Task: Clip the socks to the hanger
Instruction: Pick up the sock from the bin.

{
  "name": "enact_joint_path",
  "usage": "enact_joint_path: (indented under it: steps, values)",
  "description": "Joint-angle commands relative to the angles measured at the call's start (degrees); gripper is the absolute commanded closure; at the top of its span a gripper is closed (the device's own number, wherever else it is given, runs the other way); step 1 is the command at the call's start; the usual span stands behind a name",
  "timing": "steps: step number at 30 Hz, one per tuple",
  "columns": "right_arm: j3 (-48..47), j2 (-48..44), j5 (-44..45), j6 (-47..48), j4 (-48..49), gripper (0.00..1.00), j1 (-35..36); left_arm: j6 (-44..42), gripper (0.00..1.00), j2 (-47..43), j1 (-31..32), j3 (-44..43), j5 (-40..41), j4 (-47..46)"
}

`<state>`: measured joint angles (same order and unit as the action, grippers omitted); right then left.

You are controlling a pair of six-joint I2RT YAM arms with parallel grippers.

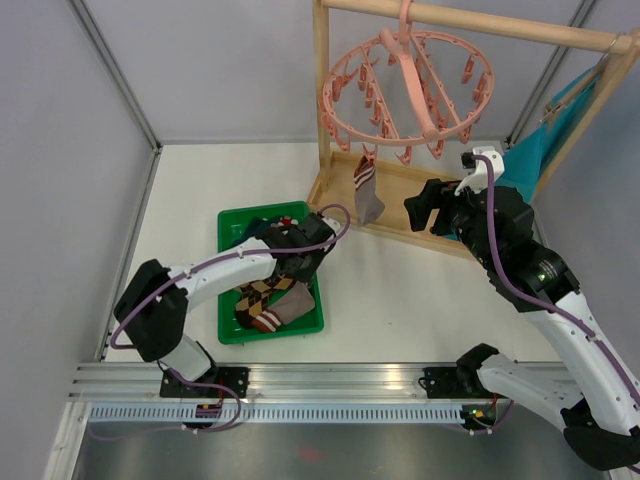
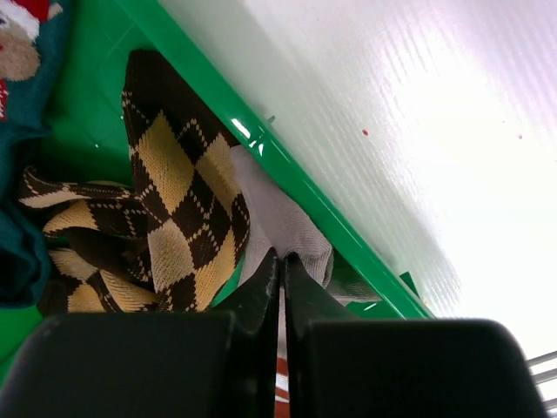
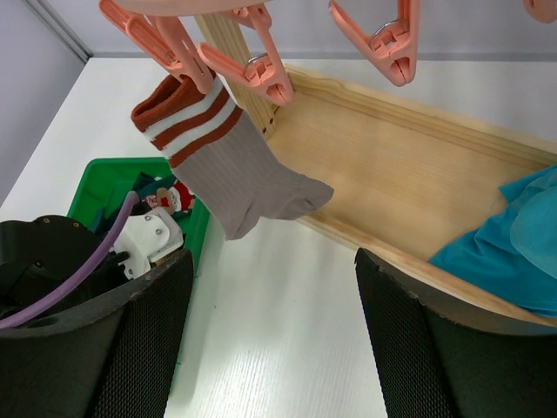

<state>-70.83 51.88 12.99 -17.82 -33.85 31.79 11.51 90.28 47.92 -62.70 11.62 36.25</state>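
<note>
Overhead view: the hanger (image 1: 415, 90) hangs by its hook from the wooden frame (image 1: 322, 100), high enough that a clipped sock dangles free. One hung sock (image 1: 368, 195), grey with a striped cuff, is already pegged at the ring's near-left edge. The green tray (image 1: 222, 290) lies on the table to the left of the frame. It holds the remaining socks within the left arm's reach. The left gripper (image 1: 305, 262) is down at the tray's right side. The right gripper (image 1: 425, 205) hovers just beside the hung sock, facing it.

Left wrist view: the fingers (image 2: 252, 300) are clenched, tips meeting on a grey sock (image 2: 287, 226) that lies against the tray rim beside the argyle sock (image 2: 183, 200). I judge this a pinch to lift it. Whether fabric is actually caught, I cannot tell. A dark teal sock (image 2: 17, 131) lies further in.

Right wrist view: the right fingers (image 3: 139, 348) stand wide apart, holding nothing, below the row of pegs (image 3: 252, 70). I judge it is placed there to work a peg once the next sock arrives.
</note>
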Motion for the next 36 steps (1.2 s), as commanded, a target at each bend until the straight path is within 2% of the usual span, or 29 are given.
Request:
enact_joint_path:
  steps: [1,6,13,23,27,31,36]
  values:
    - [-0.19,-0.81,0.37,-0.28,1.5,0.19,0.29,0.09,0.98,-3.52,-0.28,-3.31,-1.07,-1.27]
    - [-0.36,-0.81,0.37,-0.28,1.5,0.19,0.38,1.24,0.98,-11.52,-0.11,-5.06,-5.28,-1.62]
    - [-0.36,-0.29,-0.42,-0.81,2.03,0.19,0.38,1.67,0.98,-20.57,0.59,-4.46,-15.22,-5.22]
    - [-1.42,0.24,-0.78,-0.72,1.85,0.19,0.38,5.63,0.98,-25.68,0.59,1.52,-7.4,-9.61]
    - [-1.86,0.5,-0.86,-0.81,1.59,0.19,0.29,5.28,0.98,-23.58,0.59,-0.76,-7.92,-8.3]
    - [-2.29,0.5,-0.87,-0.72,1.5,0.19,0.29,5.1,0.98,-19.98,1.03,-0.41,-16.68,-12.33]
    - [-3.0,0.59,-0.25,-0.19,0.62,0.19,0.29,4.75,0.98,-13.21,4.37,-1.73,-18.82,-16.38]
